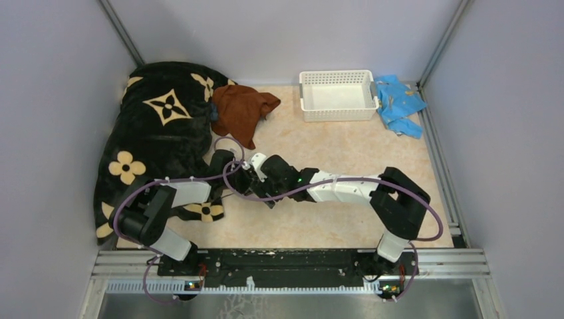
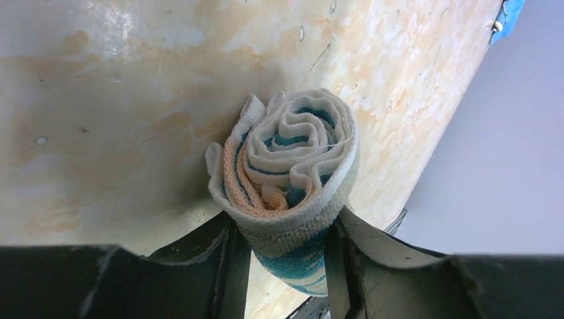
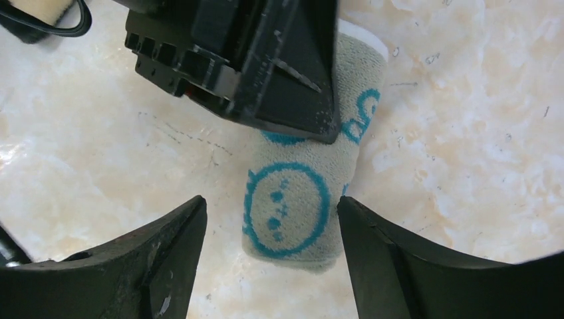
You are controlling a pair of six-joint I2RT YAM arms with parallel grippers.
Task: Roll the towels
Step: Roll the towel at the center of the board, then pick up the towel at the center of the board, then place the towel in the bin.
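Biggest thing here is the one table (image 1: 299, 226), pale marbled top, walls on three sides. Next is one big black blanket (image 1: 159, 133) with tan flowers, heaped along the far-left side and running down toward the near edge. Then my two arms, the left arm (image 1: 166, 206) partly over that blanket and the right arm (image 1: 372, 193) reaching in from the right, so they meet around the middle of the table.

Far side, right of centre: one white basket (image 1: 337, 95). Just right of it, in the far-right corner, is one crumpled light-blue cloth (image 1: 399, 103).

I can count two towels for sure. One brown towel (image 1: 243, 109) lies bunched up at the far edge, touching the blanket's right side. One teal-and-white towel (image 2: 286, 179) is rolled into a tight spiral on the table mid-scene, right where my wrists meet.

My left pincer (image 2: 286, 226) is clenched on that roll, a finger pressed against each side. My right pincer (image 3: 271, 206) is released. Its two fingers straddle the near end of the roll, with a gap I can see on one side.
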